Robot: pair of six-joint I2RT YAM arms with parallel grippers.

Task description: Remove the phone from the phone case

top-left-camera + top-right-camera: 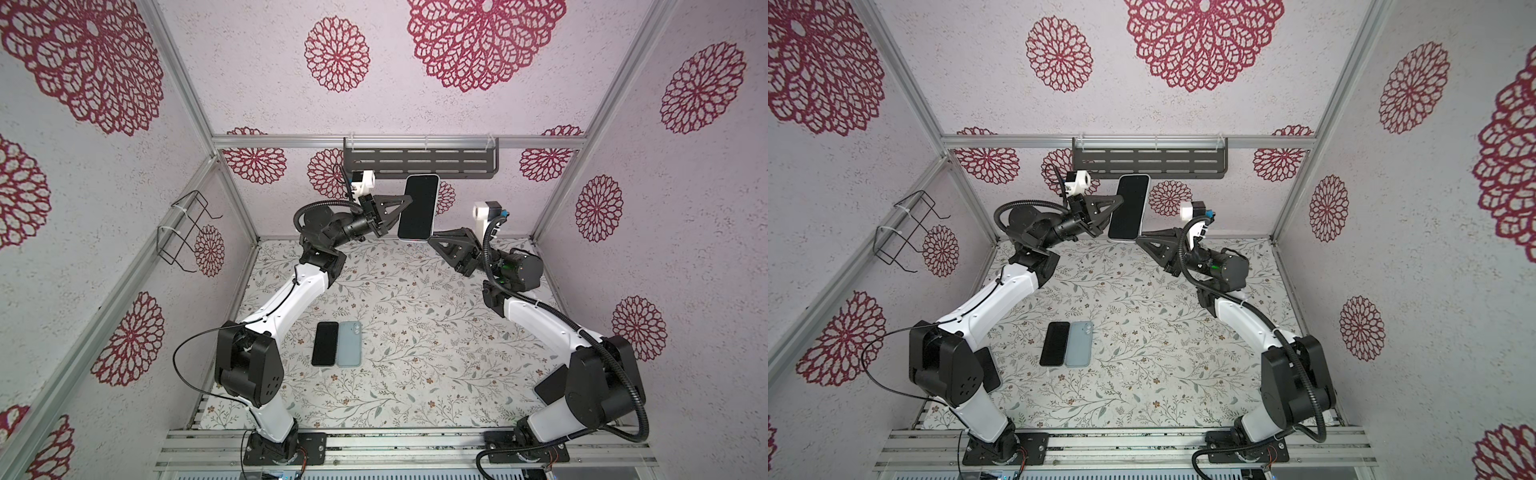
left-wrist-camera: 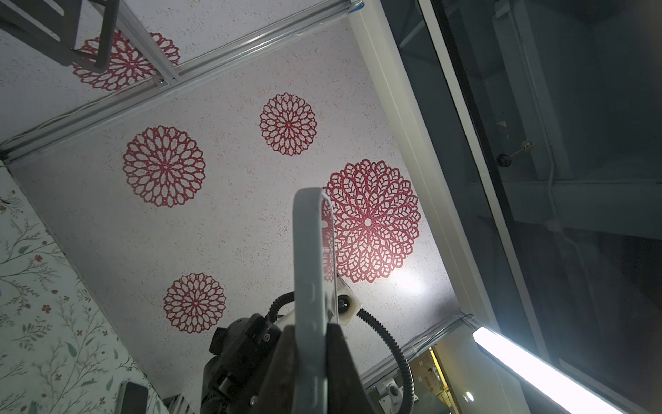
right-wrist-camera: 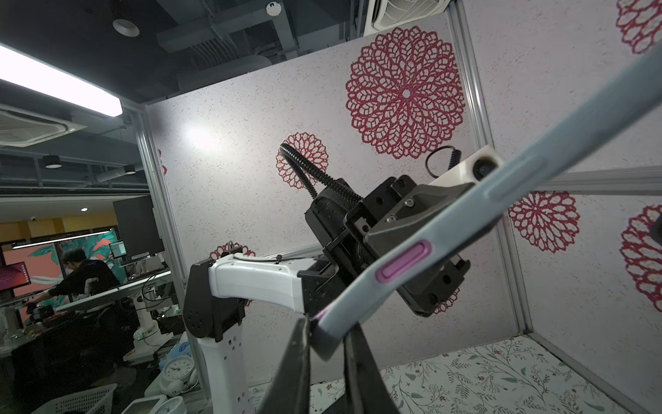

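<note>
A shelf (image 1: 419, 171) is hung on the back wall (image 1: 523, 203). A wire rack (image 1: 183, 232) is tied to the left rail (image 1: 129, 282), and a floral mat (image 1: 436, 324) is laid below.

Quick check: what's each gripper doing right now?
Left gripper: shut on the cased phone, at its long edge.
Right gripper: shut on the same cased phone, at one corner.

My left claw (image 1: 1113, 210) is clamped on one long edge of the cased phone (image 1: 1128, 208), which hangs in the air between my two claws, dark screen facing the camera. My right claw (image 1: 1139, 239) pinches the phone's lower corner. Well below both claws, on the floral table (image 1: 1183, 353), a black phone (image 1: 1054, 343) and a pale blue slab (image 1: 1079, 344) lie flat, side by side and touching. Just beyond my left claw hangs a grey slotted shelf (image 1: 1150, 162).
</note>
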